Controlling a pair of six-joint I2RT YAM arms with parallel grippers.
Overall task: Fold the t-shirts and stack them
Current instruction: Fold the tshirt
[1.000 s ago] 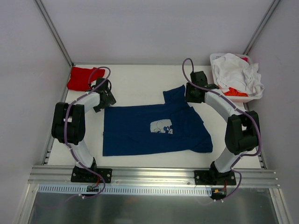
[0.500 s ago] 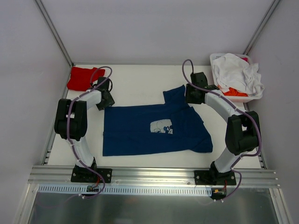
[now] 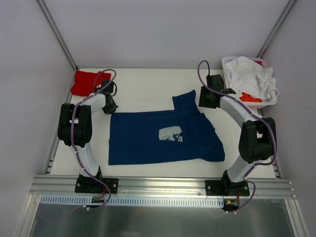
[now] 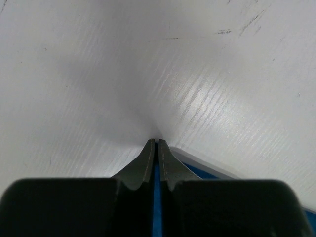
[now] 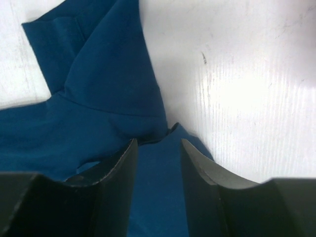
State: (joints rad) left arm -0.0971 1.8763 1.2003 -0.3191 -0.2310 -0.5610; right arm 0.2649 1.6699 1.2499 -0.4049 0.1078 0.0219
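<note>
A navy blue t-shirt with a pale cartoon-mouse print lies spread flat mid-table. My left gripper sits at its far left corner. In the left wrist view the left gripper is shut, with a thin strip of blue cloth pinched between the jaws. My right gripper is at the shirt's far right, by the upturned sleeve. The right wrist view shows the right gripper open, hovering above the navy cloth. A folded red t-shirt lies at the back left.
A white basket at the back right holds a crumpled white t-shirt and an orange one. Bare white table lies beyond the navy shirt. Walls and frame posts close in on both sides.
The left gripper has closed from open onto the navy shirt's corner and shifted slightly toward the far left. The right gripper has edged a little to the far right and stays open.
</note>
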